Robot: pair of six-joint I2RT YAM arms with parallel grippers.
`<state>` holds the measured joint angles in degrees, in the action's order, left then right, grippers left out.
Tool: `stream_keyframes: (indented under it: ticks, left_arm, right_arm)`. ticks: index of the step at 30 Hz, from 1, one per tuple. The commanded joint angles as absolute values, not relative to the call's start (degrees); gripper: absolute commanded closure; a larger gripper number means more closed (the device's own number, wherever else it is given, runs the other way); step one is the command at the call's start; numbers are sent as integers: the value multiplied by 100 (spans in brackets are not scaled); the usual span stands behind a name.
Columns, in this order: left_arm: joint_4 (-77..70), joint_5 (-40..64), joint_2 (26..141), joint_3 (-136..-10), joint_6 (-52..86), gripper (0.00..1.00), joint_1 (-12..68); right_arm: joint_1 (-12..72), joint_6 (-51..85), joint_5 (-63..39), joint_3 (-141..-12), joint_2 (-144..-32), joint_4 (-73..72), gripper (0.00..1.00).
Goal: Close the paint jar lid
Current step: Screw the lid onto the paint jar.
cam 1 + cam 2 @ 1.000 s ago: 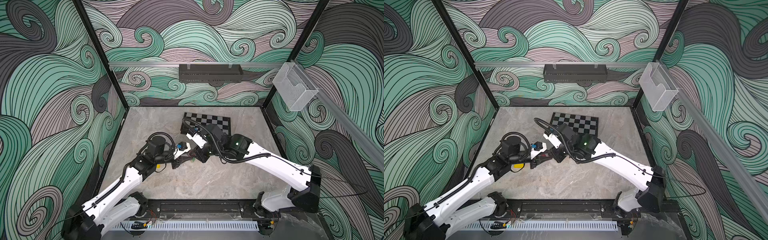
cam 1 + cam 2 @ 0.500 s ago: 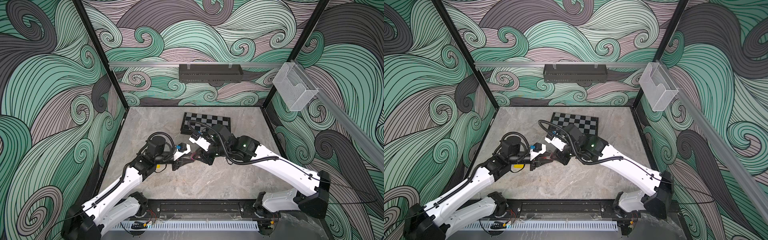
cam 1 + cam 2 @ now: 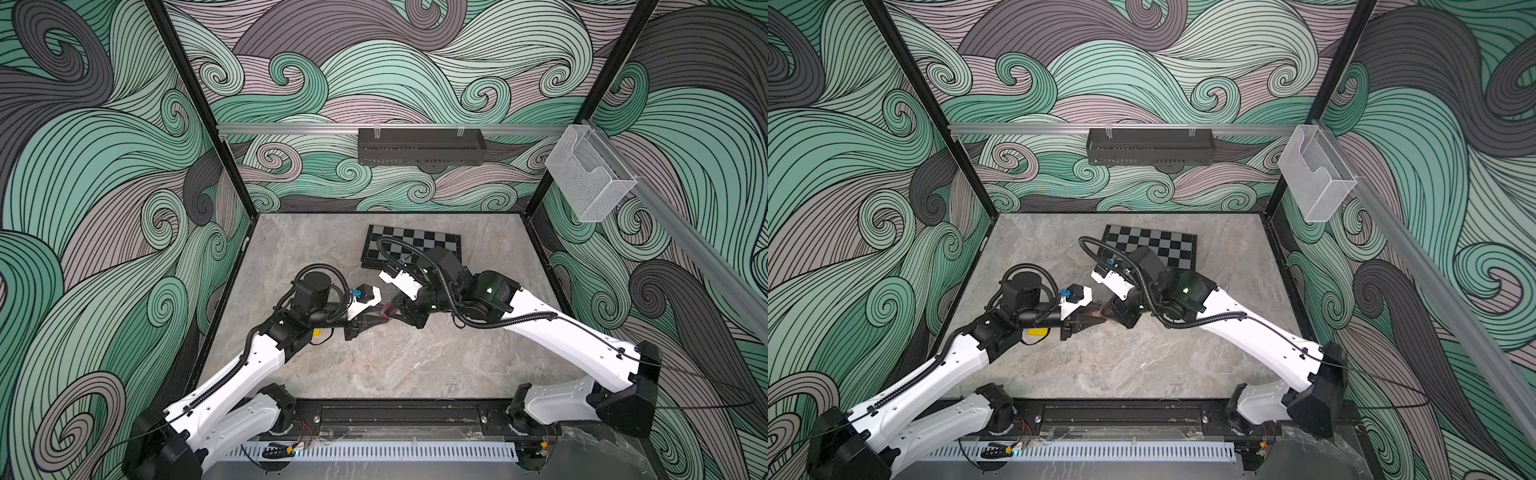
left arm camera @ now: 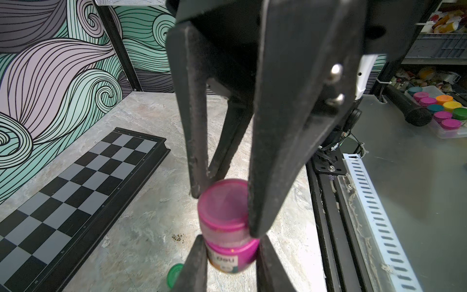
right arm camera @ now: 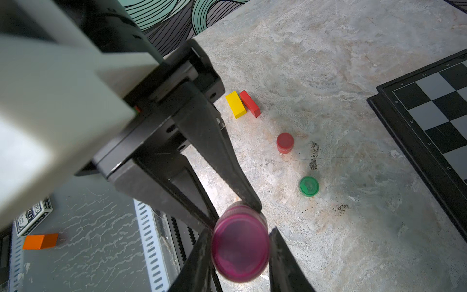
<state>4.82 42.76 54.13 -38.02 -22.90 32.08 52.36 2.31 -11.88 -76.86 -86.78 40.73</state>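
A small pink paint jar (image 4: 233, 255) is held off the marble table, near its middle. My left gripper (image 4: 231, 264) is shut on the jar's labelled body. The pink lid (image 5: 240, 247) sits on the jar's mouth, and my right gripper (image 5: 240, 252) is shut on its rim. The right gripper's fingers (image 4: 275, 156) reach the lid (image 4: 222, 204) from the far side in the left wrist view. In both top views the two grippers meet tip to tip at the jar (image 3: 389, 309) (image 3: 1103, 309), which is mostly hidden between them.
A folded chessboard (image 3: 411, 245) (image 5: 429, 113) lies behind the right arm. On the table below the jar are a green cap (image 5: 308, 186), a red cap (image 5: 285, 142), and a yellow block (image 5: 235, 104) beside a red block (image 5: 250, 103). A black shelf (image 3: 419, 145) hangs on the back wall.
My right arm's elbow has swung out to the right and its wrist has turned, with the gripper staying at the lid. The left arm has held its place.
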Motion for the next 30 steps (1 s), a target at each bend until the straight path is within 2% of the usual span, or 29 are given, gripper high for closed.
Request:
stream_keyframes:
  ticks: [1,26,30]
  left_arm:
    - [343,4260,5379,-3903,-2294,88,3239]
    - [334,4201,5416,-3928,-2278,90,3240]
    - [333,4185,5408,-3927,-2271,90,3237]
  right_arm:
    - [5229,280,-1224,-7682,-8723,3770,83]
    - [5247,1124,-1132,-7871,-8731,3730,85]
    - [5254,1169,-1132,-7878,-8731,3721,81]
